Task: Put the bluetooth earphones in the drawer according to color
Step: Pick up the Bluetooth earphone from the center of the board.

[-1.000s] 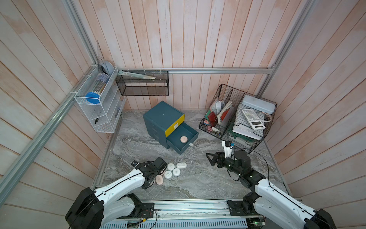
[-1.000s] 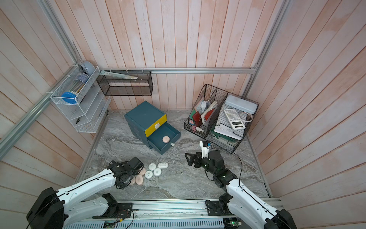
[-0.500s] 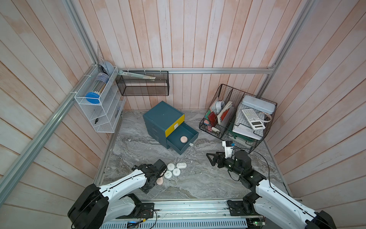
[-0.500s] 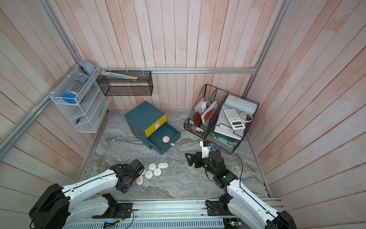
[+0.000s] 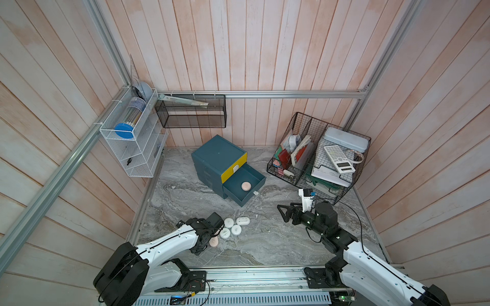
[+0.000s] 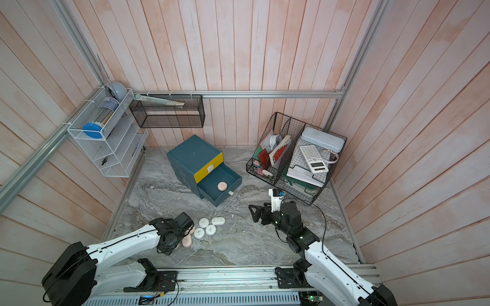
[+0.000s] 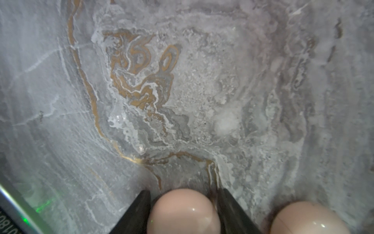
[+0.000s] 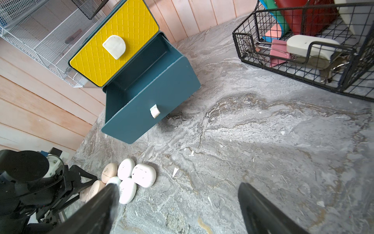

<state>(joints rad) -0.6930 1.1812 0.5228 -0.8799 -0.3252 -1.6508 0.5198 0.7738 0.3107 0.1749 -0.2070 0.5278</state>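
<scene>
Down on the grey marbled worktop point(image 5: 278, 238), grasp step: left hand point(image 7: 183, 195) clamped on a pale pink pebble-like earphone case point(image 7: 183, 212), right hand point(image 8: 178, 186) spread wide and empty, next likely calling for a lift into the open dark teal plastic drawer point(image 5: 244, 197) holding another pink case point(image 5: 246, 186).

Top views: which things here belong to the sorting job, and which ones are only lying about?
Job: four white cases; gripped pink case in the left gripper; loose pink cases beside it; stored pink case in the open drawer; teal cabinet.
Lying about: black wire basket; calculator; white wire rack; black mesh shelf.
</scene>
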